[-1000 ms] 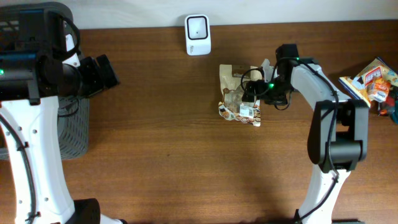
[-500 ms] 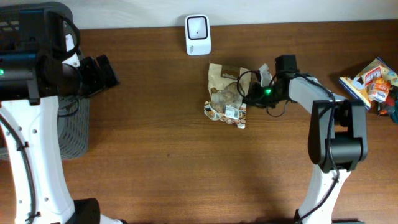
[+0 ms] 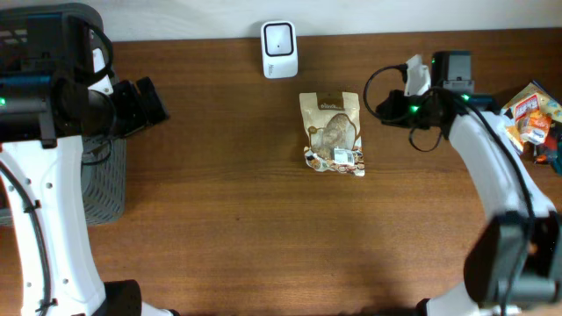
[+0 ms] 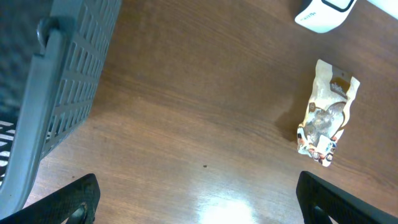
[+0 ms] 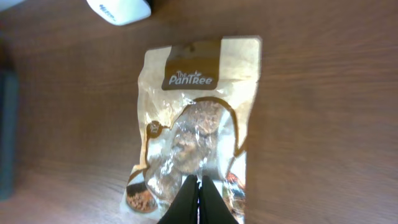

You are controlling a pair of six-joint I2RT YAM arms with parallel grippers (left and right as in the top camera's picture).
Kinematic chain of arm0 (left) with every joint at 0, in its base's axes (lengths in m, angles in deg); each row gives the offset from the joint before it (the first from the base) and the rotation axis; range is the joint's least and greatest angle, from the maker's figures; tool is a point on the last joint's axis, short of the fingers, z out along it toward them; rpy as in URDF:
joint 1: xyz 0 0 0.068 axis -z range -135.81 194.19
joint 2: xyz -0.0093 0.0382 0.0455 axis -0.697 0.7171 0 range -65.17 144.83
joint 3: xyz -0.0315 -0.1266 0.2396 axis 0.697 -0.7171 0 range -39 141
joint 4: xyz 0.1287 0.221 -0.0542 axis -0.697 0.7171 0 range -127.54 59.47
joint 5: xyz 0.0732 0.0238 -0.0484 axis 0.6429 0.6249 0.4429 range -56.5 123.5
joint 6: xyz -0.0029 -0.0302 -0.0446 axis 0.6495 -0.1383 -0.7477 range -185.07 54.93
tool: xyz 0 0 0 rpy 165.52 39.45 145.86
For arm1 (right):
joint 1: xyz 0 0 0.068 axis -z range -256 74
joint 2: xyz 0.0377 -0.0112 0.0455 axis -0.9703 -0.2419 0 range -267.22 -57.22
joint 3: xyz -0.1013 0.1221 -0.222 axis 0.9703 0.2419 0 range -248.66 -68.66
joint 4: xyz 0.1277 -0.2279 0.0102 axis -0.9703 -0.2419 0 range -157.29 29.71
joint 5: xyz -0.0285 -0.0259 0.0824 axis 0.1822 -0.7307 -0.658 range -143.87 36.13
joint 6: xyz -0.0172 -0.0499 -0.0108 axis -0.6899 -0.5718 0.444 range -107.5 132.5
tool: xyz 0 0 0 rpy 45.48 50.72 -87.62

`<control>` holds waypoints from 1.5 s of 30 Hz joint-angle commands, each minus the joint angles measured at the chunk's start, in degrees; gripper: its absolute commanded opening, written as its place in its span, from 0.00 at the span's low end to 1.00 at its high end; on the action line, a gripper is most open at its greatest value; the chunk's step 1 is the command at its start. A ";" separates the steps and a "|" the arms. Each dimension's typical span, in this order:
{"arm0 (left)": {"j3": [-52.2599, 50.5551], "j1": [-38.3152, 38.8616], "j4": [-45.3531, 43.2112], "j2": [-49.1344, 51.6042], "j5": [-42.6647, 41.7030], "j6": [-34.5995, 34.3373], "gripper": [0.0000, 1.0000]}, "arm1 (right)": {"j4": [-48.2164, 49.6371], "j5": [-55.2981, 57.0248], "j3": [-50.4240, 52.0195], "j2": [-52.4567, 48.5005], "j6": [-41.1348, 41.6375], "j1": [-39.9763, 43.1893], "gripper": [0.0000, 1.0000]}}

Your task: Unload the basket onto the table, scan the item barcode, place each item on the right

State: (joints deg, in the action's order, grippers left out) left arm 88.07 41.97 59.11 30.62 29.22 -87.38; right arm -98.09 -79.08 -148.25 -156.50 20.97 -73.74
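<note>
The item is a tan snack bag [image 3: 332, 132] with a clear window, lying flat on the brown table, a small white label [image 3: 348, 157] near its lower end. It also shows as the bag [image 5: 196, 118] and the bag [image 4: 324, 118] in the wrist views. The white scanner [image 3: 279, 48] stands at the table's back edge, a little left of the bag. My right gripper [image 3: 383, 106] hangs to the right of the bag, shut with nothing held; its fingertips [image 5: 199, 182] overlap the bag's lower part in its own view. My left gripper [image 4: 200, 208] is open far to the left.
A grey slatted basket [image 3: 104, 184] sits at the left table edge, under my left arm. Colourful packets [image 3: 527, 112] lie at the right edge. The scanner [image 4: 323, 12] is also in the left wrist view's top right corner.
The right gripper was open on the bag, shut, dragged it left, then drew back to the right. The bag now lies straight and apart from it. The left arm has not moved.
</note>
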 commanded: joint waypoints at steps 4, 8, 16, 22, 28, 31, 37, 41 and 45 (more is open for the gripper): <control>0.09 0.20 0.07 -0.24 0.22 -0.59 0.99 | -6.23 9.18 -0.22 3.32 -2.62 -4.46 0.51; 0.09 0.20 0.07 -0.24 0.22 -0.57 0.99 | -6.97 19.06 -0.22 -0.92 -2.62 -12.39 0.91; 0.09 0.20 0.07 -0.24 0.22 -0.57 0.99 | -4.61 47.32 -0.22 -11.89 -2.47 -31.76 0.98; 0.09 0.20 0.07 -0.24 0.22 -0.57 0.99 | -1.38 51.78 -0.22 -14.47 -7.85 -38.53 0.98; 0.09 0.20 0.07 -0.24 0.22 -0.57 0.99 | -2.82 50.27 -0.22 -15.37 -7.58 -38.97 0.98; 0.09 0.20 0.07 -0.24 0.22 -0.59 0.99 | -2.80 50.07 -0.17 -15.54 -7.58 -38.95 0.98; 0.09 0.20 0.07 -0.24 0.22 -0.57 0.99 | -0.50 51.82 -0.07 -19.45 -7.58 -36.92 0.98; 0.09 0.20 0.07 -0.24 0.22 -0.57 0.99 | 1.64 54.21 -0.07 -21.22 -7.50 -34.18 0.99; 0.09 0.20 0.07 -0.24 0.22 -0.57 0.99 | 3.19 51.60 -0.07 -21.38 -6.93 -31.69 0.94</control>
State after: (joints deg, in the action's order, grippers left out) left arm 88.07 41.97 59.13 30.62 29.22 -87.38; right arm -95.27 -26.65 -148.58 -175.85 13.62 -107.20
